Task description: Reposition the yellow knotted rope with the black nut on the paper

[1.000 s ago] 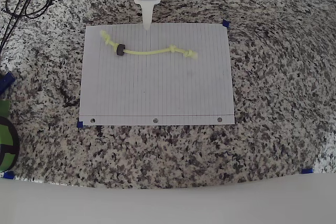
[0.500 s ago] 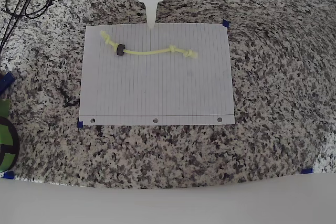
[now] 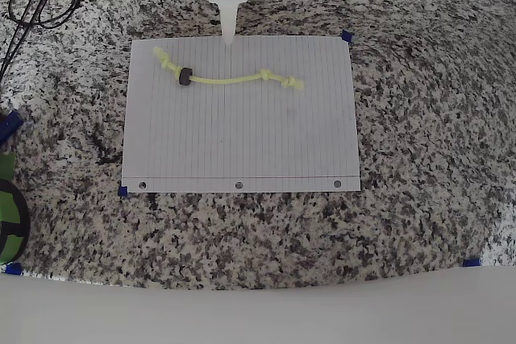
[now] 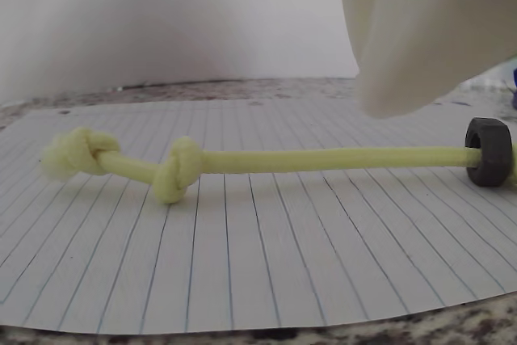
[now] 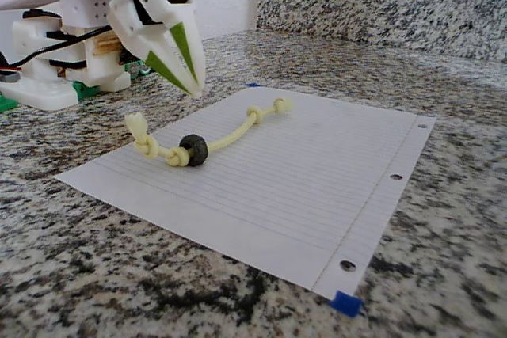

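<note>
Since the earlier frames, the pincer (image 3: pixel 228 36) has only been shifted slightly along the paper's (image 3: pixel 242 142) far edge, fingers closed together and holding nothing. The yellow knotted rope (image 3: pixel 234 79) is laid across the paper's upper part on the granite surface (image 3: pixel 419 118), untouched, the black nut (image 3: pixel 185 77) threaded near its left end in the overhead view. No writing can be read.

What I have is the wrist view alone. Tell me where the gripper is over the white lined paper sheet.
Observer: Overhead view: the white gripper tip is at the white lined paper sheet's top edge, apart from the pale yellow knotted rope.
Operator: Report its jaws.
Observer: Fixed view: tips meet, holding nothing.
Operator: Describe the rope past the small black ring-shaped nut.
Observer: Overhead, it runs on to another knotted end on the paper.
</note>
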Robot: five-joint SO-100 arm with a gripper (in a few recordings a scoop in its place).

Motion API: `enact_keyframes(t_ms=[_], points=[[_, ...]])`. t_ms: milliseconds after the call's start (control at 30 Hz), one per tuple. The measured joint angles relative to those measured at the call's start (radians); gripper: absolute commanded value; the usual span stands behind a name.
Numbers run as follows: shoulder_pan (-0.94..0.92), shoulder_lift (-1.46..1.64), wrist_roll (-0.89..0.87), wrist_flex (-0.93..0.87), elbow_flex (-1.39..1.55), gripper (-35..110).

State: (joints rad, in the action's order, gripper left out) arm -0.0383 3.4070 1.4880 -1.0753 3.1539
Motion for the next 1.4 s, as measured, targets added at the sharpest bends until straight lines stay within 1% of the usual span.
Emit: enact_keyframes(t_ms=[433, 1400], points=[[-0.002, 0.000, 0.087, 0.000, 0.000, 0], [0.003, 0.000, 0.109, 0.000, 0.002, 0]])
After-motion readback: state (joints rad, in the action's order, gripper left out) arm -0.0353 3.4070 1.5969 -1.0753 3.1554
